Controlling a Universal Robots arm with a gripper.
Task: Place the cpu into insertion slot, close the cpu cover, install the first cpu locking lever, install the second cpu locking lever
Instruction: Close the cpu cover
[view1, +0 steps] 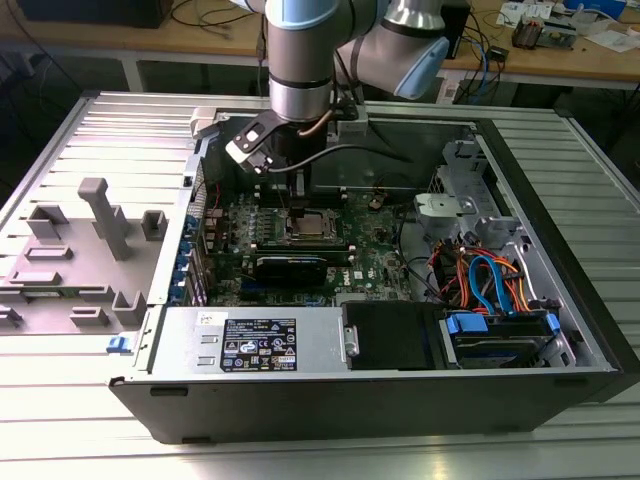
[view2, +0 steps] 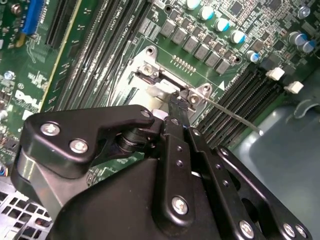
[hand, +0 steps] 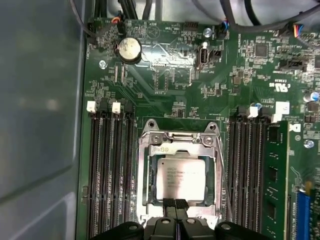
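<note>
A ribbed silver aluminium work table (view1: 60, 420) spreads across the foreground of the exterior view, carrying a grey plastic fixture block with upright pegs (view1: 95, 240) toward that view's left, while a long pale wooden workbench (view1: 600, 60) strewn with loose dark cables (view1: 200, 15) runs behind it.

Memory slots (hand: 107, 175) flank insertion slot (hand: 142, 175); case wall (hand: 40, 125) close beside.

Metal finishes and matt black over a green board

The cpu (hand: 181, 180) had a dull silver-grey metal top, framed by the shinier bare-metal cpu cover (hand: 180, 144). The motherboard (hand: 165, 85) was glossy green laminate, the claw (hand: 174, 202) matt black with bright steel screws, and the surface (view1: 70, 130) pale, ribbed satin metal.
</note>
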